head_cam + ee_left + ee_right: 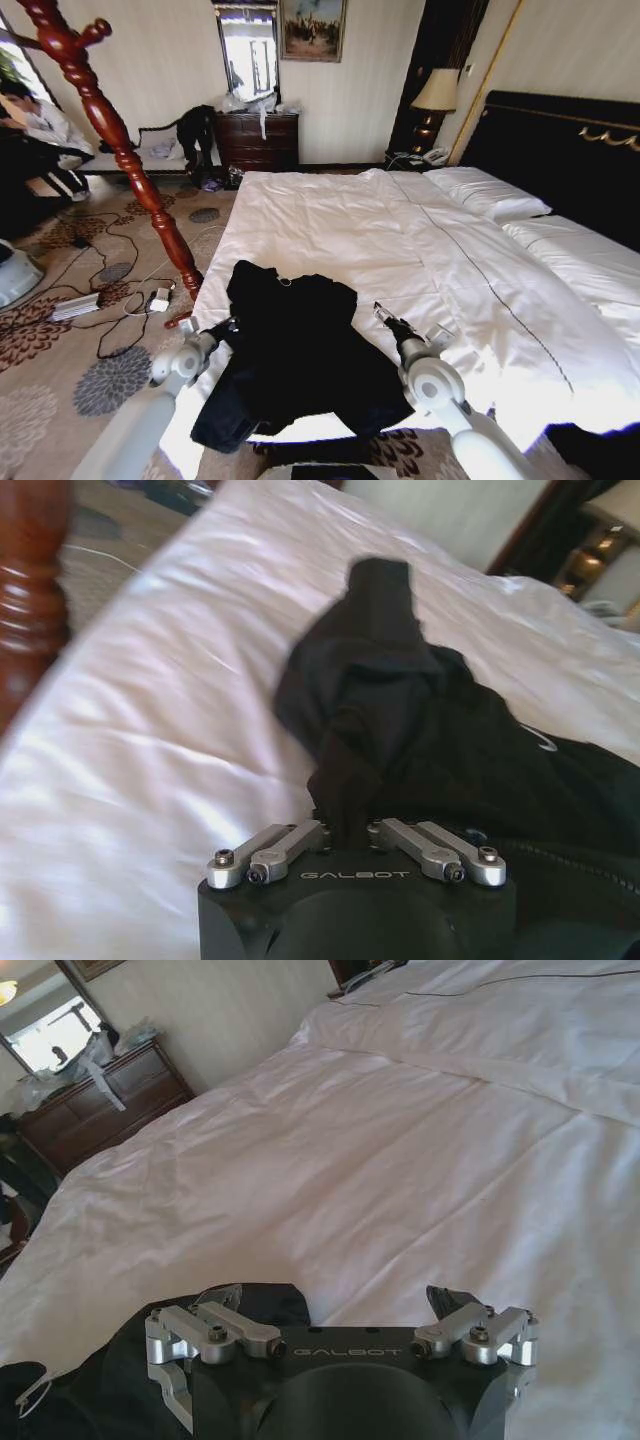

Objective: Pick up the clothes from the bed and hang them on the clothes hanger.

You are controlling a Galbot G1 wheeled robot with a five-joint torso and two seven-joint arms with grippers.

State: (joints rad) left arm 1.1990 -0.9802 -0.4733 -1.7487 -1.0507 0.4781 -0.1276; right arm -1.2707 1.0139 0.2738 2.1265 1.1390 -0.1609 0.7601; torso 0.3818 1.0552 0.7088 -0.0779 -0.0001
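Here the black jacket [300, 350] lies crumpled on the near corner of the bed [330, 220], on the white duvet, part of it drooping over the foot edge toward the patterned carpet [60, 370]; the left gripper [222, 330] sits at the garment's left edge, and in the left wrist view the left gripper [350, 830] has its jaws drawn in on a bunched fold of the jacket [400, 730], the cloth rising straight out from between them; the right gripper [383, 315] hovers at the jacket's right edge, just beside the fabric, and in the right wrist view the right gripper [340, 1305] stands with its jaws spread wide, nothing between them, the jacket [130, 1360] lying under and beside one finger, the duvet stretching beyond; the red-brown wooden coat stand [110, 130] rises from the carpet off the bed's left side, near the jacket yet apart from it.
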